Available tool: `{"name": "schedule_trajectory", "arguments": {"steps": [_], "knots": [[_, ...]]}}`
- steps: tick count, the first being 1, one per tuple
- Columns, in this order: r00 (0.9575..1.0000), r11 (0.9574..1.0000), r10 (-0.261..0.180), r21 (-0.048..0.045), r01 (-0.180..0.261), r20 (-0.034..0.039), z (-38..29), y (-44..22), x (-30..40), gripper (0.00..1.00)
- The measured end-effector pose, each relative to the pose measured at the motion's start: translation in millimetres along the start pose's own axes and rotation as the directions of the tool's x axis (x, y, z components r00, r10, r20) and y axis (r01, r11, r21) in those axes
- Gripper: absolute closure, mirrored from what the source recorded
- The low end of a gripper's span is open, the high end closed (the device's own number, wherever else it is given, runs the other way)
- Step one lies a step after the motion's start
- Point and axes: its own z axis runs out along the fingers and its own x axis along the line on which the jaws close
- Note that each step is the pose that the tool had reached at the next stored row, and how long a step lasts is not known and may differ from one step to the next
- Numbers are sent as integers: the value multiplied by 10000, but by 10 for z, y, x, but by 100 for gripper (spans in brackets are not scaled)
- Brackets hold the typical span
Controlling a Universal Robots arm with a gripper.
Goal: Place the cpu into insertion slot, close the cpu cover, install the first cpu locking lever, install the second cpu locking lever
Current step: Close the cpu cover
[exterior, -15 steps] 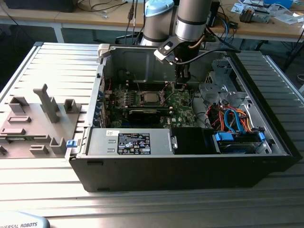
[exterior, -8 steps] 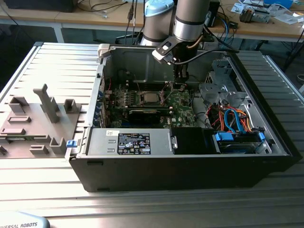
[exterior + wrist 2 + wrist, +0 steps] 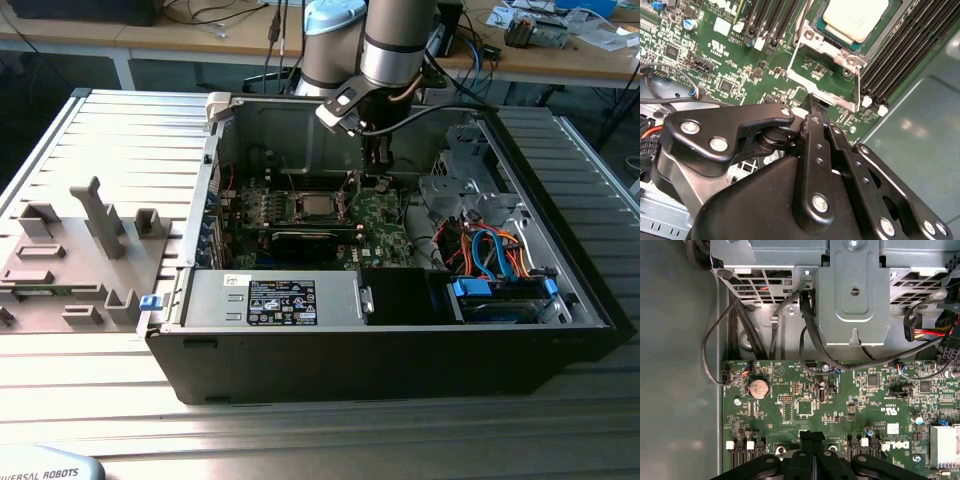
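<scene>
- Gripper (image 3: 378,172) sits low inside the open computer case (image 3: 400,350), just to the exterior view's right of the insertion slot (image 3: 296,207).
- Pincer closed: in both wrist views the fingers (image 3: 806,441) are pressed together, with nothing seen between them.
- Fingertips are at the edge of the cpu cover (image 3: 840,100).
- The cpu (image 3: 855,17) is seated in the slot.
- Cover is swung off the slot; the green board (image 3: 810,65) shows through its cut-out.

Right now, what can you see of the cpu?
The cpu is a flat square chip: pale silver-grey metal top, rounded corners, thin green edge beneath. It lies flat in the slot on the green board, top bare, with long black slots on two sides. The gripper is apart from it.
</scene>
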Motion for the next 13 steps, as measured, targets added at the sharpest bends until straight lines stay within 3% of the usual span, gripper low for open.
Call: {"name": "schedule_trajectory", "arguments": {"steps": [4,13], "knots": [[10000,10000,1,0,-1,0,-1,-47,-1,89],[10000,10000,-2,25,2,21,-1,-65,-1,89]]}}
